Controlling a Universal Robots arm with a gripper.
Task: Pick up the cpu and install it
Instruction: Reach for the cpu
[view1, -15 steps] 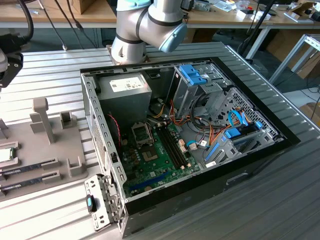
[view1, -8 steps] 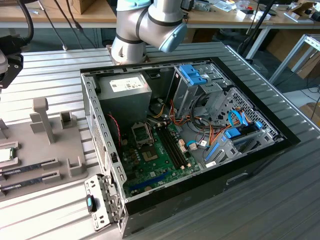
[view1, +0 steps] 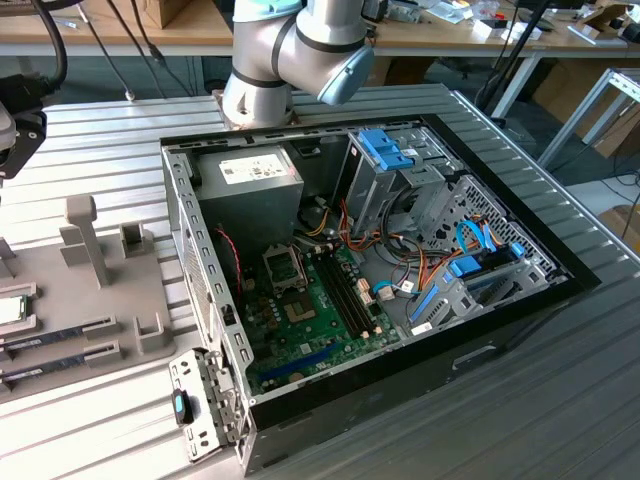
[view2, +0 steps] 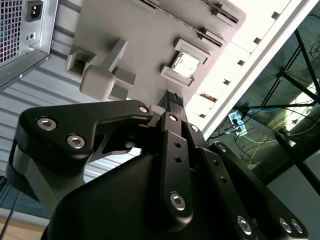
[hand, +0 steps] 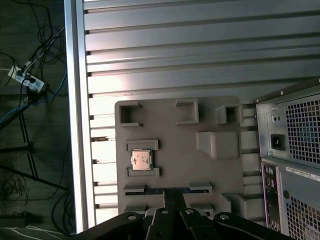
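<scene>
The claw (view2: 172, 96) hangs clenched on nothing above the grey holder plate (hand: 175, 150), while the cpu (hand: 141, 161) lies flat, silver top up, in its bracketed seat near the plate's edge farthest from the computer case (hand: 295, 130), apart from the claw.

cpu (hand: 141, 161) on tray (hand: 175, 150), tray beside computer case (hand: 292, 165)
</scene>
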